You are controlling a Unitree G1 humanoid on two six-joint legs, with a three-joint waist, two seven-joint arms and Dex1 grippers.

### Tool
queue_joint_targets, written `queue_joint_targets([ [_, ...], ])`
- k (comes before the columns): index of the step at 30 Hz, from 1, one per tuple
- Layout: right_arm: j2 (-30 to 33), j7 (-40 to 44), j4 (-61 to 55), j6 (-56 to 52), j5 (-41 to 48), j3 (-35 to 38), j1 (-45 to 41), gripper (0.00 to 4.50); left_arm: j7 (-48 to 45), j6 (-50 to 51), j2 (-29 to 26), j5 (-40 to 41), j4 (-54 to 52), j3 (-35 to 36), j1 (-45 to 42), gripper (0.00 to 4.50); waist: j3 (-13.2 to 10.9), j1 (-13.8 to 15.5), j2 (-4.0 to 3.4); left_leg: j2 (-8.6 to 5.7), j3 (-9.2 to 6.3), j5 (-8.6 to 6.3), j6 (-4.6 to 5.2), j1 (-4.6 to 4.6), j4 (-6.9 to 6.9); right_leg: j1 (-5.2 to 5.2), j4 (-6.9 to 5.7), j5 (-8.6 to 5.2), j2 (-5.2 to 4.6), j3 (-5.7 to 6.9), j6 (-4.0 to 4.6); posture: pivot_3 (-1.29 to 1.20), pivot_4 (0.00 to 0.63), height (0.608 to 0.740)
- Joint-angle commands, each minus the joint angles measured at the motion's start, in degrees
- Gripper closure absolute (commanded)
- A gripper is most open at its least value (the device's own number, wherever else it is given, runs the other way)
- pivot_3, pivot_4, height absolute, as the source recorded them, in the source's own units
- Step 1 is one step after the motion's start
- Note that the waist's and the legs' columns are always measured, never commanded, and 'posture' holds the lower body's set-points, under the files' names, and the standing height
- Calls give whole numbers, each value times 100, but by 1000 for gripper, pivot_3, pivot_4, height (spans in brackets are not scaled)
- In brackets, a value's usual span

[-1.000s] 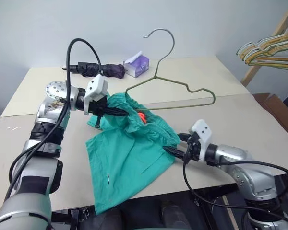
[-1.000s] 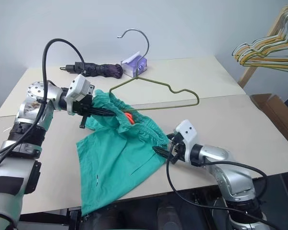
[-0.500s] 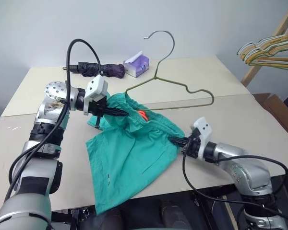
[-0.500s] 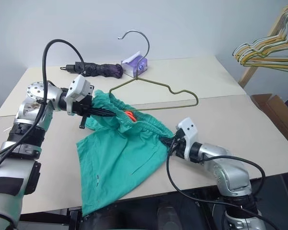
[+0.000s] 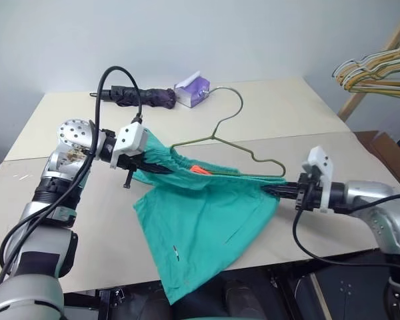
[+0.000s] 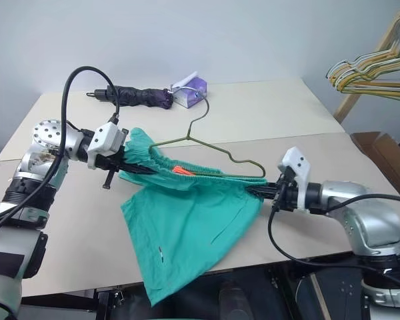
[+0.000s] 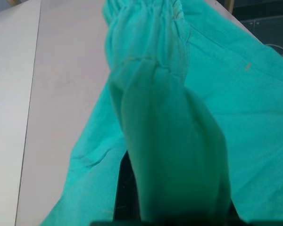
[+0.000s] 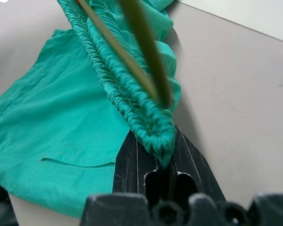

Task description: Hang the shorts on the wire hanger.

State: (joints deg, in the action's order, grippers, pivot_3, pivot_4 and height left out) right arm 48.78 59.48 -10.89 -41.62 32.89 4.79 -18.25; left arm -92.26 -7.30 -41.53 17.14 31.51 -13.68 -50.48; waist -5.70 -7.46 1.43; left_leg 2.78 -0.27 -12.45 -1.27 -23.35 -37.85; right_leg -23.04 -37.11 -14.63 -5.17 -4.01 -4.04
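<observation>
The shorts are teal-green and soft, with a bunchy stretchy waistband that is pulled out into a long straight line, held up at both ends above the table. The rest of the cloth hangs down from that line onto the table, one leg drooping over the near edge, with a tiny white mark on it and a bit of orange showing at the waistband. The wire hanger is thin and dull olive-gold, shaped like a triangle with a curved hook pointing away, and its bottom bar runs along the stretched waistband.
</observation>
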Motion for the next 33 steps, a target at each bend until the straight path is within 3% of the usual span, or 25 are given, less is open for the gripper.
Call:
queue_joint_targets([
  [1, 351, 136, 587, 56, -149, 268, -68, 4460, -24, -9, -586, 59, 145, 267, 56, 4500, 0, 21, 0, 0, 0, 0, 0, 1, 0, 0, 0, 0, 0, 0, 0, -84, 71, 740],
  [7, 331, 232, 974, 108, -215, 100, -155, 4460, -23, 479, -469, 528, -179, 589, 64, 4500, 0, 87, 0, -1, 2, 0, 0, -2, -1, 0, 0, 0, -3, 0, -1, -75, 66, 740],
  [13, 281, 267, 1235, 262, -294, -21, -178, 4460, -24, 749, -501, 823, -818, 449, 239, 4500, 0, 133, 0, -1, 3, 0, 0, -1, -1, 0, 1, 0, -2, 0, 0, -80, 57, 740],
  [26, 464, 331, 1220, 256, -238, 118, -70, 4460, 105, 392, -459, 168, -16, 548, -28, 4500, 0, 155, 0, -2, 4, 0, 0, 1, -1, 1, 1, 0, -2, 0, 0, -86, 52, 740],
  [33, 553, 378, 1266, 299, -269, 157, -32, 4460, -24, 7, -789, 24, 156, 314, 66, 4500, 0, 168, 0, -2, 4, 0, 0, 0, -1, 0, 1, 0, -2, 0, 0, -87, 55, 740],
])
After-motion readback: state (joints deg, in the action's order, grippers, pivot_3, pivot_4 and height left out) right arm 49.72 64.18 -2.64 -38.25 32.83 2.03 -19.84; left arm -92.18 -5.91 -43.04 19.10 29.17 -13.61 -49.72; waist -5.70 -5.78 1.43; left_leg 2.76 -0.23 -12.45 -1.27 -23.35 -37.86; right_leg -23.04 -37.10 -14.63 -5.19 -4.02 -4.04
